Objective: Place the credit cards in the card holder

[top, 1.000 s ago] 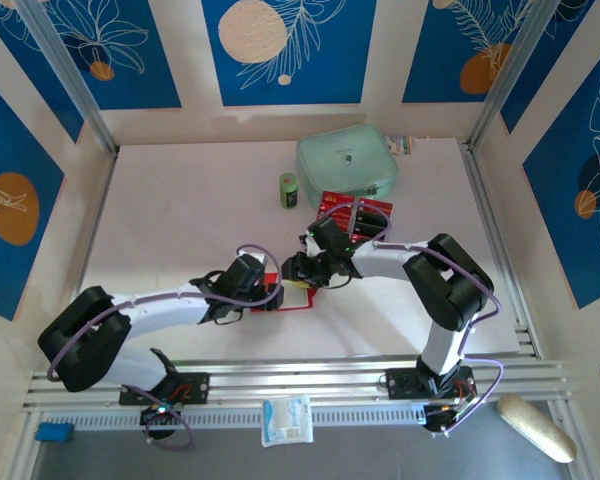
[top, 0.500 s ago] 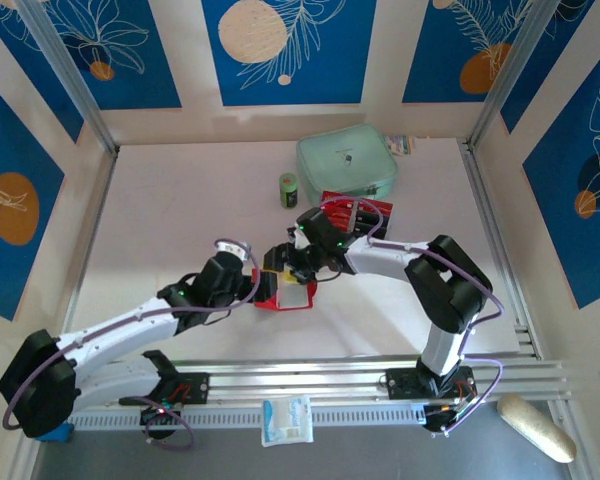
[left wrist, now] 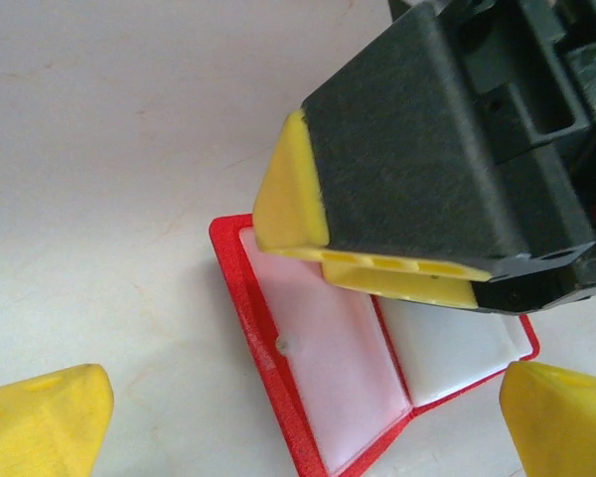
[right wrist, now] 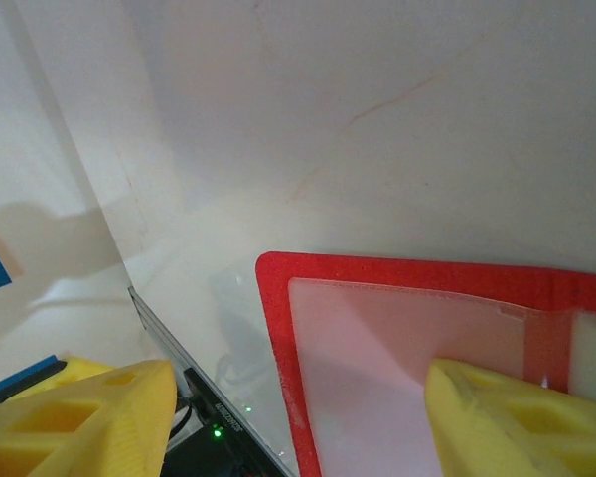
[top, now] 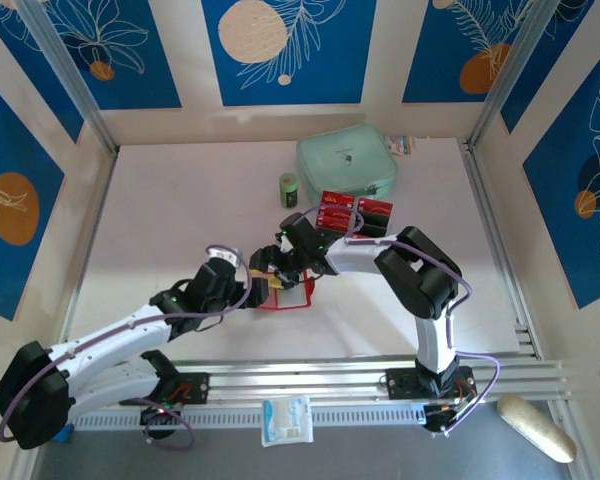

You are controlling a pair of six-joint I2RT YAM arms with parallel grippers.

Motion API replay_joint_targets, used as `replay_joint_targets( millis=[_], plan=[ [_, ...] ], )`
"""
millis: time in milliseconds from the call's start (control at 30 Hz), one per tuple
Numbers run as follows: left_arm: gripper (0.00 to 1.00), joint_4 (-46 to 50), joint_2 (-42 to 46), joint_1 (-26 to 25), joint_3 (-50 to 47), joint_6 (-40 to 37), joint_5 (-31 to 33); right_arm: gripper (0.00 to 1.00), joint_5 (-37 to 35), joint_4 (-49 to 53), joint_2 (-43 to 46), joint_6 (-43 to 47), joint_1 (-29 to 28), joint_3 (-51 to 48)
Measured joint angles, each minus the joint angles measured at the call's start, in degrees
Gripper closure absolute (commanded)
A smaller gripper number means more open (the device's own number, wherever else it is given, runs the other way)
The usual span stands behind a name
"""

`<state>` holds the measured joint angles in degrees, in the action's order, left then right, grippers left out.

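Two empty tools noted over small red fold-over card holder (top: 292,298), lying open toward white table's (top: 180,220) near edge: left gripper (left wrist: 303,422) spread wide, right gripper (right wrist: 313,417) parted. Spotted red and black plastic credit cards (top: 355,212) behind it, nearer right arm.

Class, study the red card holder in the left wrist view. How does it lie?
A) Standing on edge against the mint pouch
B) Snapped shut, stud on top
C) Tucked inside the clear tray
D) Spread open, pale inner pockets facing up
D: the card holder lies unfolded flat on the table, its red border framing two pale pockets that face the camera.
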<state>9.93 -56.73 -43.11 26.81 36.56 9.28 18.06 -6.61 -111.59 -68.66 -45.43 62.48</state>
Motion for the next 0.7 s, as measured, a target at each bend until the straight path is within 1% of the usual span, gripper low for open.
replay_joint_targets(
  millis=[133,367,567,700],
  plan=[
    [0.00,-0.11,-2.27,0.26,-0.20,-0.02,-0.11,0.32,0.00,-2.19,0.07,-1.18,0.02,-1.03],
    [0.00,-1.64,-10.12,0.48,-0.17,-0.07,-0.22,0.32,0.17,-3.26,1.97,-2.54,0.68,-2.64],
    [0.00,-2.21,-13.90,0.52,0.20,-0.28,0.02,0.33,0.11,-2.27,8.41,-1.57,2.60,-4.92],
    [0.00,-2.47,-15.10,0.55,0.61,-0.48,0.26,0.34,-1.77,3.10,14.97,3.06,4.44,-6.19]
  ],
)
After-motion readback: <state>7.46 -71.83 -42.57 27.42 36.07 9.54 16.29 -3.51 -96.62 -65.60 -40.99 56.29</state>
